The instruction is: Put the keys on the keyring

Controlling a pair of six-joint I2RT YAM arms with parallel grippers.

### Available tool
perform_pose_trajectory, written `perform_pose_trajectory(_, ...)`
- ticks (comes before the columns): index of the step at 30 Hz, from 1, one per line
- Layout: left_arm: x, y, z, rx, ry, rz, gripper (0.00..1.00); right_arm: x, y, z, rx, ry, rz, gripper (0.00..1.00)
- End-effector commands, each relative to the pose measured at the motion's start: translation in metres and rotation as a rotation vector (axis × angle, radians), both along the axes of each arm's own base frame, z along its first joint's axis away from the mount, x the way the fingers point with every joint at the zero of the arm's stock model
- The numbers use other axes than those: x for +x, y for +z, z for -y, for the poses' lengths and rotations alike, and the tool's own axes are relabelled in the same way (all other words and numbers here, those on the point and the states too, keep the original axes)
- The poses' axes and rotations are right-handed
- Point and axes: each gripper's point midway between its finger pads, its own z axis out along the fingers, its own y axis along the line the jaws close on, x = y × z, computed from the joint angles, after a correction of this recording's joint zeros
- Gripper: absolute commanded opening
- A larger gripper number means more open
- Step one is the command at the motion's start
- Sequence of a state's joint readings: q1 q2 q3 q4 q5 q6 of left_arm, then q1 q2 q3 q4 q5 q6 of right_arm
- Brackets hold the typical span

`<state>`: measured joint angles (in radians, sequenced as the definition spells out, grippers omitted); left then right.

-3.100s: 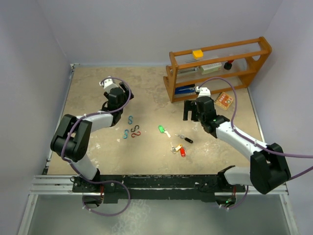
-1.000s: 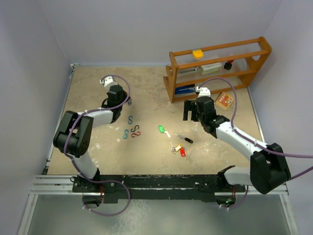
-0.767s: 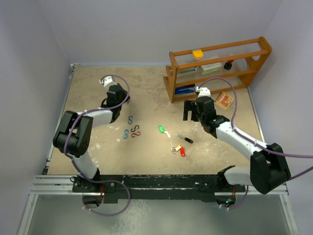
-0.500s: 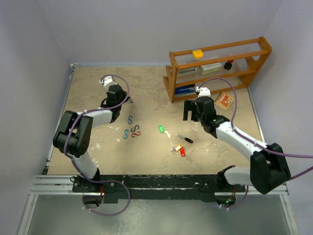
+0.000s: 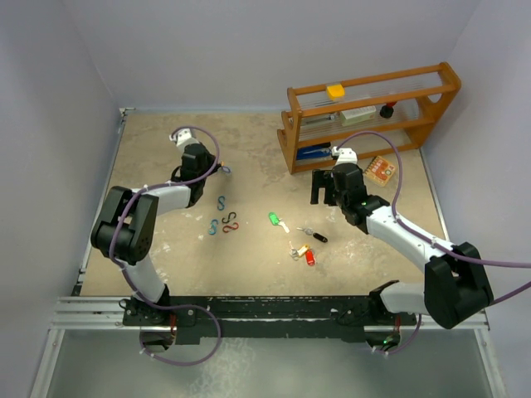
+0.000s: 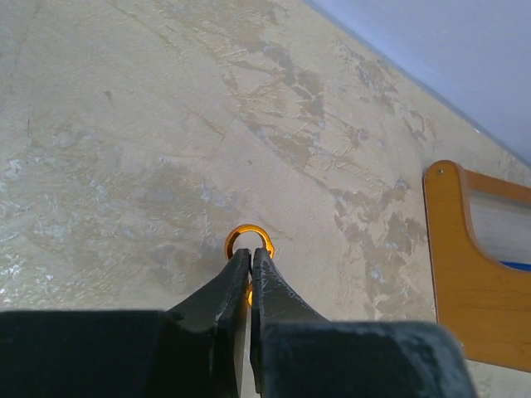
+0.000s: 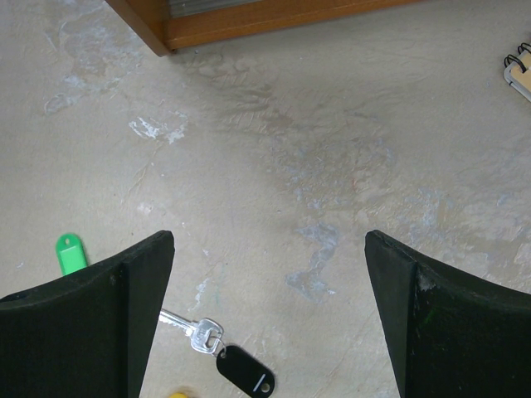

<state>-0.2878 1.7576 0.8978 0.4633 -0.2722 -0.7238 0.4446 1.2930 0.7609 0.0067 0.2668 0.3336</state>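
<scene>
left gripper (image 6: pixel 250 254) pinched shut on orange keyring (image 6: pixel 236 235), upper left of top view | right gripper (image 7: pixel 267 240) spread wide, empty | keys (image 5: pixel 309 258) mid-frame, near it | likely light, stiff, slippery; take by plastic tag

top: high behind arms, wide over table (image 5: pixel 249 149) | wrists: close, low | all share wooden rack (image 5: pixel 390 80); top/right share black-tagged key (image 5: pixel 319 237)

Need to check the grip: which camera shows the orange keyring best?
The left wrist view: the orange keyring sits mid-frame, its near edge pinched in the shut left tool. In the top external view it is too small to make out. The right wrist view misses it.
</scene>
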Motion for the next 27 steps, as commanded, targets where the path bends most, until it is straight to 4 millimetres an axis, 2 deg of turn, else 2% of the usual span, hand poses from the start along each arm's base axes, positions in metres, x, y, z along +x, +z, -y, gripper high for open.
perform_pose_trajectory(1,0.014,0.026,0.002,-0.038,0.002,0.08,0.0,0.005,0.008,-0.004,0.036,-0.005,0.034,1.0)
perform_pose_trajectory(2,0.015,0.027,0.002,-0.038,-0.001,0.082,0.0,0.004,0.007,-0.003,0.034,-0.004,0.032,1.0)
perform_pose_trajectory(3,0.015,0.027,0.003,-0.039,-0.004,0.081,0.05,0.005,0.008,-0.004,0.036,-0.004,0.031,1.0)
perform_pose_trajectory(4,0.015,0.027,0.003,-0.039,-0.005,0.08,0.12,0.005,0.008,-0.004,0.037,-0.003,0.032,1.0)
perform_pose_trajectory(5,0.015,0.027,0.003,-0.04,-0.004,0.08,0.27,0.005,0.008,-0.004,0.037,-0.002,0.032,1.0)
perform_pose_trajectory(6,0.015,0.026,0.003,-0.04,-0.006,0.078,0.36,0.005,0.007,-0.004,0.037,-0.002,0.031,1.0)
perform_pose_trajectory(8,0.015,0.027,0.003,-0.041,-0.004,0.077,0.48,0.005,0.008,-0.004,0.037,-0.002,0.031,1.0)
perform_pose_trajectory(9,0.015,0.027,0.003,-0.041,-0.004,0.077,0.5,0.005,0.008,-0.004,0.037,-0.003,0.032,1.0)
perform_pose_trajectory(12,0.015,0.029,0.006,-0.049,-0.02,0.082,0.53,0.005,0.008,-0.005,0.041,0.0,0.032,1.0)
perform_pose_trajectory(17,0.013,0.042,0.026,-0.108,-0.122,0.134,0.57,0.006,0.01,-0.006,0.045,0.004,0.037,1.0)
perform_pose_trajectory(22,0.012,0.048,0.042,-0.171,-0.198,0.161,0.63,0.008,0.021,-0.016,0.074,0.059,0.075,1.0)
perform_pose_trajectory(27,0.008,0.049,0.052,-0.255,-0.233,0.175,0.68,0.005,0.039,-0.058,0.2,0.264,0.11,0.94)
